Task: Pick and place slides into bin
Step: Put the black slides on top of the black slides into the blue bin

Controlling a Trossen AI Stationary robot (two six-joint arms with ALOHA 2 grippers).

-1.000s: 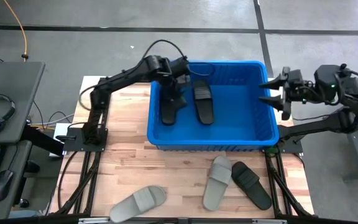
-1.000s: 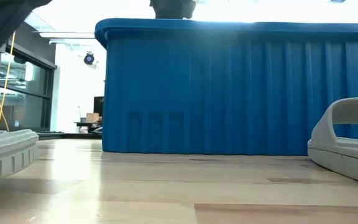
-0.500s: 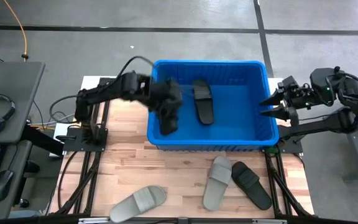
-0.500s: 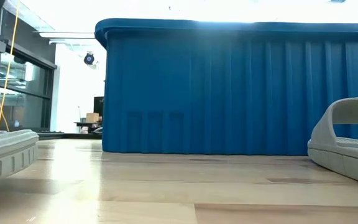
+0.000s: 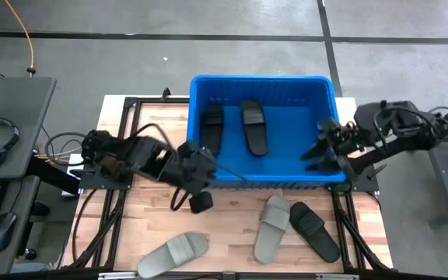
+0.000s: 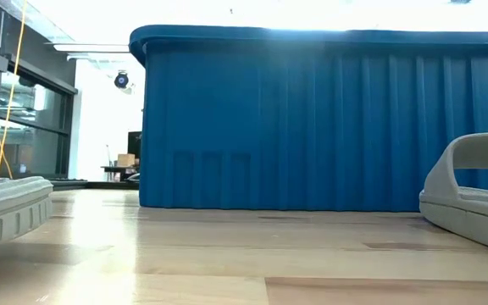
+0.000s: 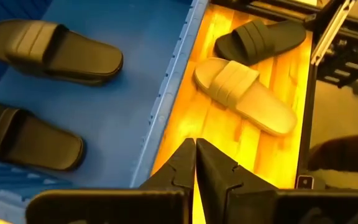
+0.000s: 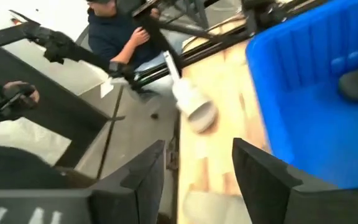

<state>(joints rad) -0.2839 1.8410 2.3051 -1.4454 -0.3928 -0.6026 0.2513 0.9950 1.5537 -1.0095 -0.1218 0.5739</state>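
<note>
Two black slides in the bin, three left on the bench

The left hand (image 5: 201,201), shut and empty, has swung out of the bin (image 5: 264,180) since a second ago; best to open it wide before dropping on the grey slide (image 5: 173,253) strap (ribbed, easy to pinch). The right hand (image 5: 317,152), part open and holding nothing, has dipped over the bin's right wall from outside it.

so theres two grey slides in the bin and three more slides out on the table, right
Not quite: the two slides in the bin are black, not grey, as the high view shows. Three more do lie on the table.
</note>
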